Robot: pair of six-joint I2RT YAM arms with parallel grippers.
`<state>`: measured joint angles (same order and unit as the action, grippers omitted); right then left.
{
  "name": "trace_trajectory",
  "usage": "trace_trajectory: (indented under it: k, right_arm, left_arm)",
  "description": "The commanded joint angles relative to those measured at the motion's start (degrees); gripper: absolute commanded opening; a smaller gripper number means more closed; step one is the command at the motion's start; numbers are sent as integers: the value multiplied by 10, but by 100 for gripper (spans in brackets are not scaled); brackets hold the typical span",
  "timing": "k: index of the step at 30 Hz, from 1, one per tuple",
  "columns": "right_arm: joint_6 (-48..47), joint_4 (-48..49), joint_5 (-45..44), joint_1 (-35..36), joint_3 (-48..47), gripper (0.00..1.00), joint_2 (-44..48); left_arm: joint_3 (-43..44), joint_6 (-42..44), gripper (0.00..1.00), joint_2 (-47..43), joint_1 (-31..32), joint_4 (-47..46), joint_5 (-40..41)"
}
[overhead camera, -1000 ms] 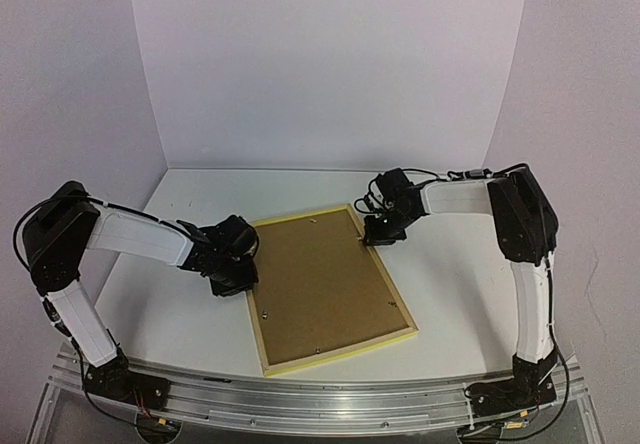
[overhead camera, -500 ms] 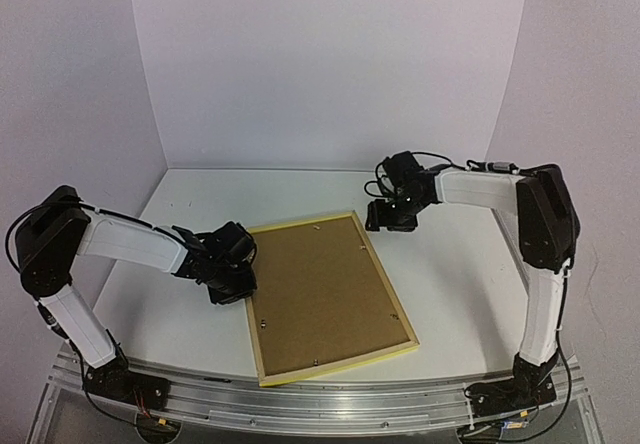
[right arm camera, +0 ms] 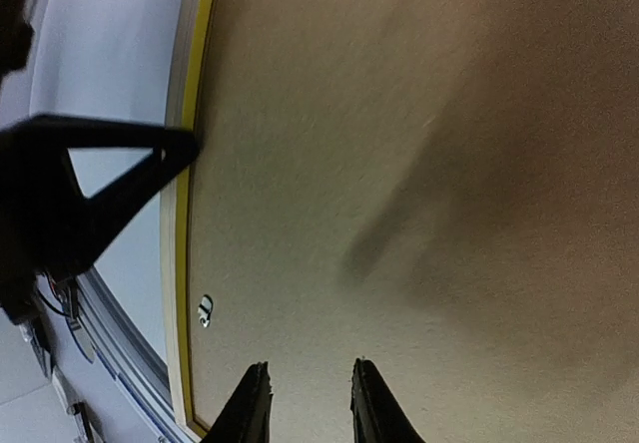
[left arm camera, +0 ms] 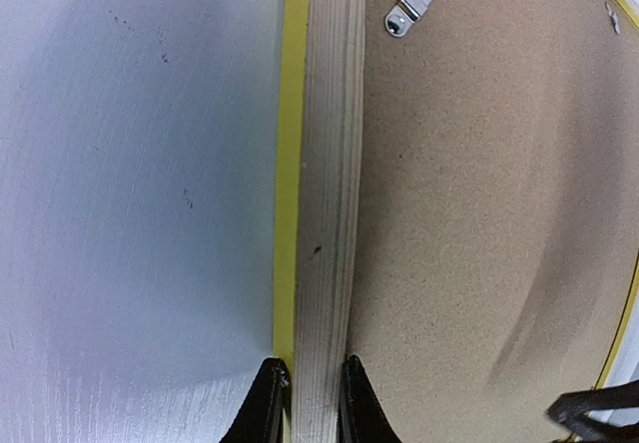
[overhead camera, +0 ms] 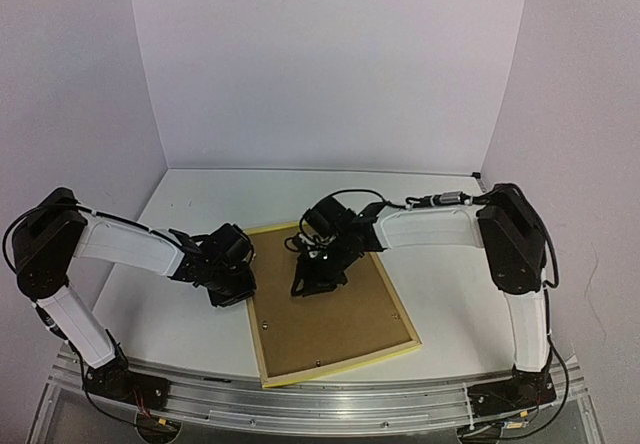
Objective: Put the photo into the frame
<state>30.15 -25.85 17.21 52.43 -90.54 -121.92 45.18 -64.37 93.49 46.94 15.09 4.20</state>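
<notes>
Yellow-edged, pale-wood rectangular frame (left arm camera: 329, 214) lay back-up, long axis near-to-far; left end effector (left arm camera: 311, 365) clamped its rail; right end effector (right arm camera: 310, 367) seemingly parted, empty.

A robotics lab is suggested: a white counter (overhead camera: 452, 294) is enclosed by plain backdrop panels (overhead camera: 320, 64), and a left arm (overhead camera: 130, 246) and right arm (overhead camera: 440, 227) are bolted to an aluminium rail (overhead camera: 320, 401).
</notes>
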Motion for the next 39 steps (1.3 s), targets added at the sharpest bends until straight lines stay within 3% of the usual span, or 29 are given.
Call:
trace_trajectory:
  k: [1,4,13,39]
  right_arm:
    - [43,8,54,19,-33,22,-27]
    - [60,23,66,38,-31,14,-44]
    - [82,44,57,59,-25,7,-76]
    - [84,54,122,84,-88,2,-174]
  left_arm:
    - [-31,-41,0,-6,9,16,-79]
    - [-33,-42,0,-6,8,11,-85]
    - [-46,-46,0,-18,8,-1,-83]
    - [-37,-55,0,-6,9,5,-79]
